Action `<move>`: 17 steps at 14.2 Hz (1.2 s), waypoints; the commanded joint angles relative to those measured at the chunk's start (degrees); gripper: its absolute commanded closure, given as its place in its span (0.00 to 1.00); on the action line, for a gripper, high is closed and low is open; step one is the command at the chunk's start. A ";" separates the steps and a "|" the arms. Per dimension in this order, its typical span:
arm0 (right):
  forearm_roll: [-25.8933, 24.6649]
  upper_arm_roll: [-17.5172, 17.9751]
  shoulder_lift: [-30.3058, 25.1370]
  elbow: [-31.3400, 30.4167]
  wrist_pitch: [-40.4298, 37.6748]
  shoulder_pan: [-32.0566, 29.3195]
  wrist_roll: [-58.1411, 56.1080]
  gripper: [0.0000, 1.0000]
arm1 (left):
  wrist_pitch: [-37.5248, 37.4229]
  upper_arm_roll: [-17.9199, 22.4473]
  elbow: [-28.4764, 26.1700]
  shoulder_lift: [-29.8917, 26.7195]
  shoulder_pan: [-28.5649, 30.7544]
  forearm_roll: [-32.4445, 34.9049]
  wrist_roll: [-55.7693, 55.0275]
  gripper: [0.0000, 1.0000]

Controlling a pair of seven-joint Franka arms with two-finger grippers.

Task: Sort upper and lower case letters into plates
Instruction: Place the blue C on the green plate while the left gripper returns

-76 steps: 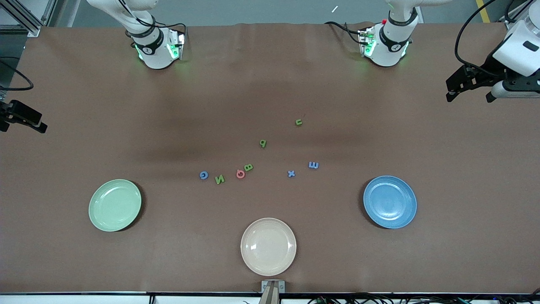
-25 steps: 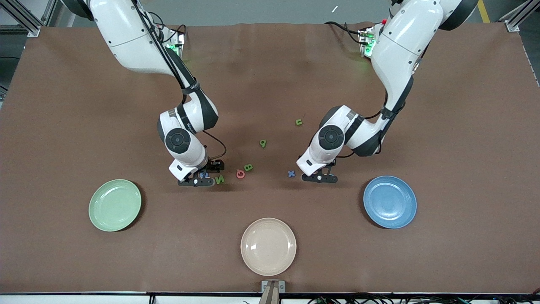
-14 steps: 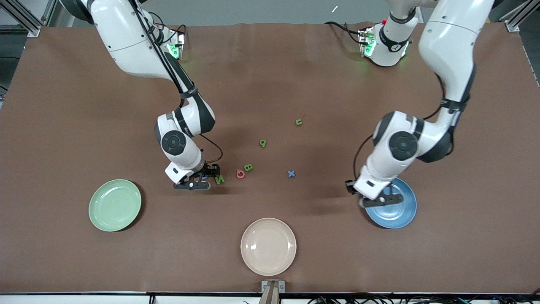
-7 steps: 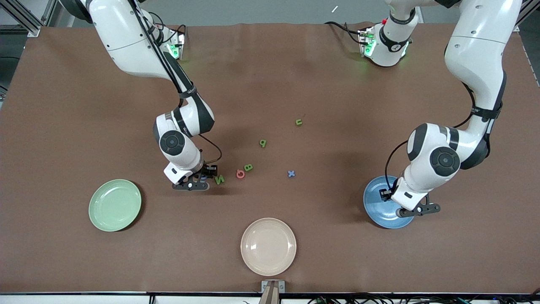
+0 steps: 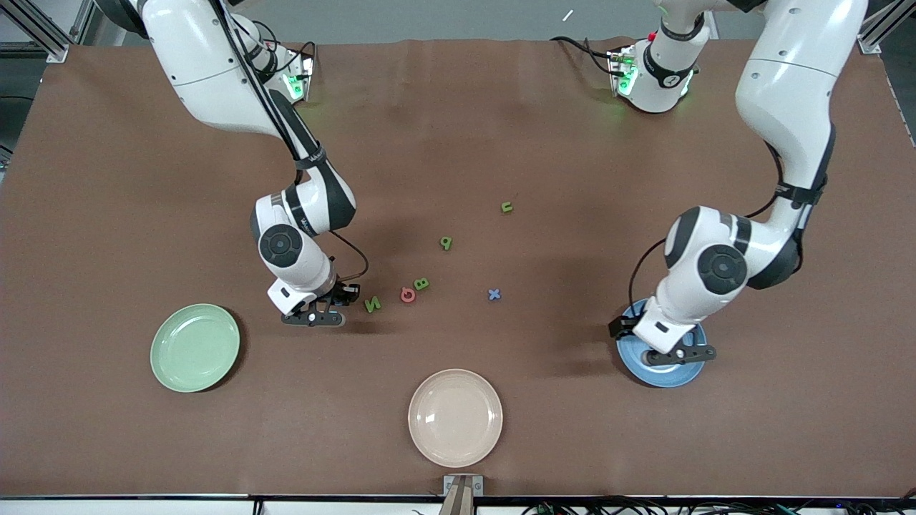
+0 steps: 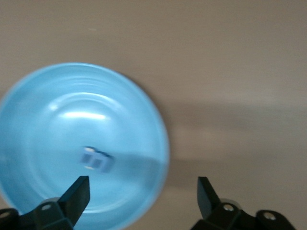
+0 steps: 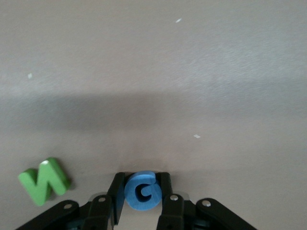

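Note:
My right gripper (image 5: pixel 315 316) (image 7: pixel 142 184) is shut on a blue letter G (image 7: pixel 142 191), low over the table beside a green N (image 5: pixel 372 305) (image 7: pixel 44 179). Over the blue plate (image 5: pixel 665 376) (image 6: pixel 57 96) my left gripper (image 5: pixel 676 354) (image 6: pixel 142 187) hangs open with nothing between its fingers. A small blue letter (image 6: pixel 96 159) lies in that plate. Mid-table lie a red letter (image 5: pixel 408 294), a green B (image 5: pixel 421 284), a blue x (image 5: pixel 494 294) and two more green letters (image 5: pixel 446 243) (image 5: pixel 507 207). The pale green plate (image 5: pixel 195 347) holds nothing.
A cream-beige plate (image 5: pixel 455 418) sits near the front edge, between the two coloured plates. Both arms reach down from their bases over the table's middle strip. The brown table surface (image 5: pixel 143 179) spreads wide around the letters.
My left gripper opened over the blue plate and the blue letter it carried now lies in the plate. My right gripper closed on the blue G and shifted slightly toward the green plate.

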 commanded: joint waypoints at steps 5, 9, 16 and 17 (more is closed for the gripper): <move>-2.45 -4.85 0.33 14.98 -14.59 -9.63 -21.68 0.95 | -0.50 0.54 8.60 6.46 -15.51 -0.01 -17.66 0.22; -17.20 -5.39 1.55 15.61 -11.45 -14.90 -29.47 0.91 | -0.50 1.86 15.03 13.59 -22.90 0.17 -22.95 0.38; -16.45 -4.69 4.55 15.17 -8.97 -15.10 -28.59 0.32 | -0.50 1.86 14.51 14.83 -24.49 0.78 -23.04 0.43; -14.61 -3.90 4.37 15.17 -9.15 -14.92 -28.67 0.32 | -0.58 1.95 14.42 14.83 -24.40 0.87 -23.04 0.43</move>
